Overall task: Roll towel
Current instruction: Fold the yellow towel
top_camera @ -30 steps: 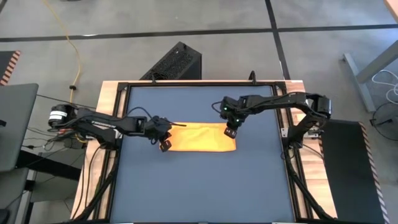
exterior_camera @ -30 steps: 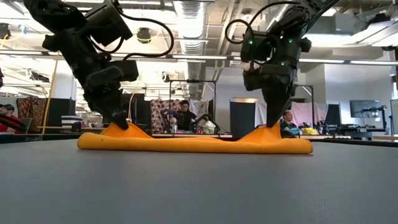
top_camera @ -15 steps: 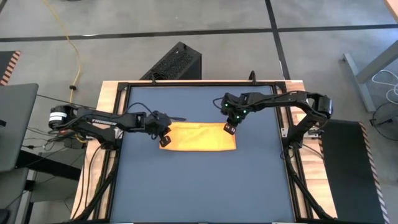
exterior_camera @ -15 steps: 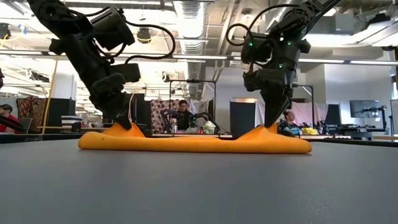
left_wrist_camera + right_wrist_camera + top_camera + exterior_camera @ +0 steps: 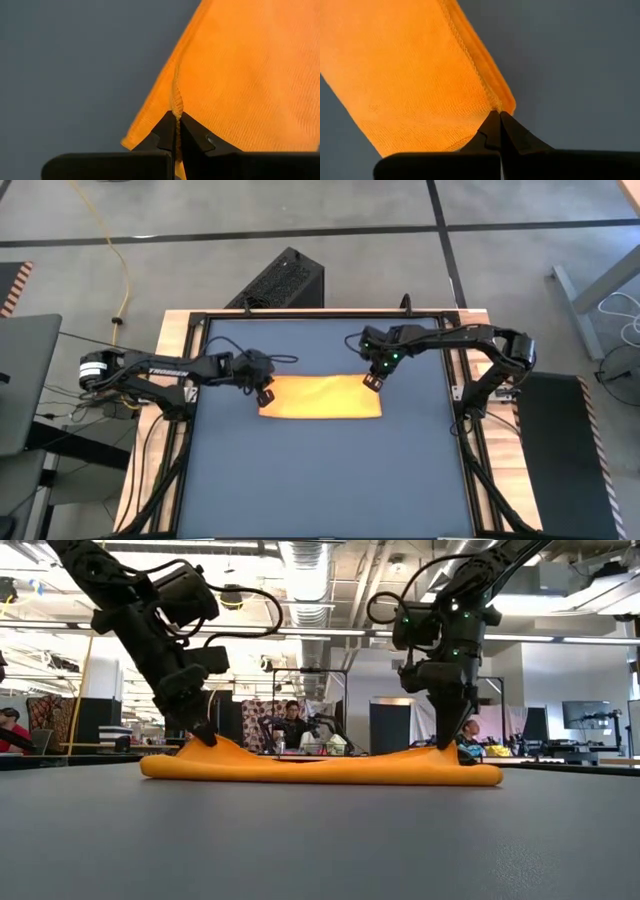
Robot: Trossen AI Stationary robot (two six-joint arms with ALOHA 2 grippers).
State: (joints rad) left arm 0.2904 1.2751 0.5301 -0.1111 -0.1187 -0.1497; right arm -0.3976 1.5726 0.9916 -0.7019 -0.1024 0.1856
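The towel (image 5: 320, 397) lay as a folded yellow-orange strip near the middle of the table (image 5: 320, 480), a little toward its far side, its long side running across between the two arms. From the low view it (image 5: 320, 768) sat flat on the dark surface except at its two ends, where the cloth rose into small peaks under the grippers.

The left gripper (image 5: 265, 392) was at the strip's left far corner. Its fingers (image 5: 167, 131) were pressed together on a thin pinch of the towel's edge (image 5: 240, 75), the hem standing up in a ridge between the tips. In the low view that gripper (image 5: 203, 737) came down at a slant onto the left peak.

The right gripper (image 5: 371, 382) was at the strip's right far corner. Its fingers (image 5: 492, 129) were likewise closed tight, nipping the folded edge of the towel (image 5: 415, 85) where two layers showed. In the low view it (image 5: 452, 745) stood nearly upright over the right peak.

No container stood on the table. Beyond it, in the room, a seated person (image 5: 292, 726) showed between the arms.
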